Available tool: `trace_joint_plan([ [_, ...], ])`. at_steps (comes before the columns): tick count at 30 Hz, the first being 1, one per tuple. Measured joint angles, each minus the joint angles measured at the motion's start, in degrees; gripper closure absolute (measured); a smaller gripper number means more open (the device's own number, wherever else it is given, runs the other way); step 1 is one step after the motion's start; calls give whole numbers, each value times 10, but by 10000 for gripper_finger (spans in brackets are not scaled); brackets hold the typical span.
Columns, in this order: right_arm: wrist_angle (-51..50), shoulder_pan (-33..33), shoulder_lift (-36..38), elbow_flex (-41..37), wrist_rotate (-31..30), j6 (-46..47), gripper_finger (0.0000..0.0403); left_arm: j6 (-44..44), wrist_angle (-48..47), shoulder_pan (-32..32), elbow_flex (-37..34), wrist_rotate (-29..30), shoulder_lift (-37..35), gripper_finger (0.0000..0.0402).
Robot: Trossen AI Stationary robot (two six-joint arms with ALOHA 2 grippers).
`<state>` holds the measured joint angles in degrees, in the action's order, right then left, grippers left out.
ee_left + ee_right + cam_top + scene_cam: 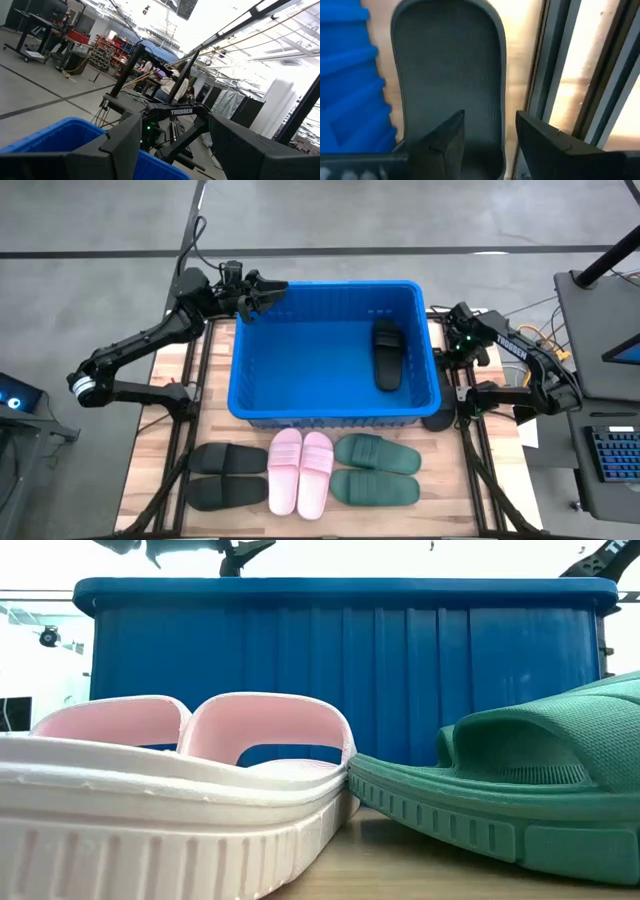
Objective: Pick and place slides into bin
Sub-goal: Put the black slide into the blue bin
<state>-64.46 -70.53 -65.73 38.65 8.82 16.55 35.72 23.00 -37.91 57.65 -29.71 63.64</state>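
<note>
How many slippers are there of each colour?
black slides: 4
pink slides: 2
green slides: 2
Total: 8

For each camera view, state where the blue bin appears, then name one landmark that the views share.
High view: bin at centre, behind the sandal row.
Low view: its wall spans the background behind the pink slides.
Left wrist view: a corner at the lower left.
Right wrist view: its wall along the left edge.
Shared landmark: the bin itself.
</note>
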Motion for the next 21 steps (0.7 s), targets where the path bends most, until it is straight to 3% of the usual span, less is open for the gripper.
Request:
trace_joint_plan([
  [10, -65, 0, 0, 5, 2, 14, 244, 1, 0, 0, 0, 0, 0, 185],
  [21, -61, 4, 0, 5, 10, 25, 255, -1, 0, 0, 0, 0, 0, 185],
])
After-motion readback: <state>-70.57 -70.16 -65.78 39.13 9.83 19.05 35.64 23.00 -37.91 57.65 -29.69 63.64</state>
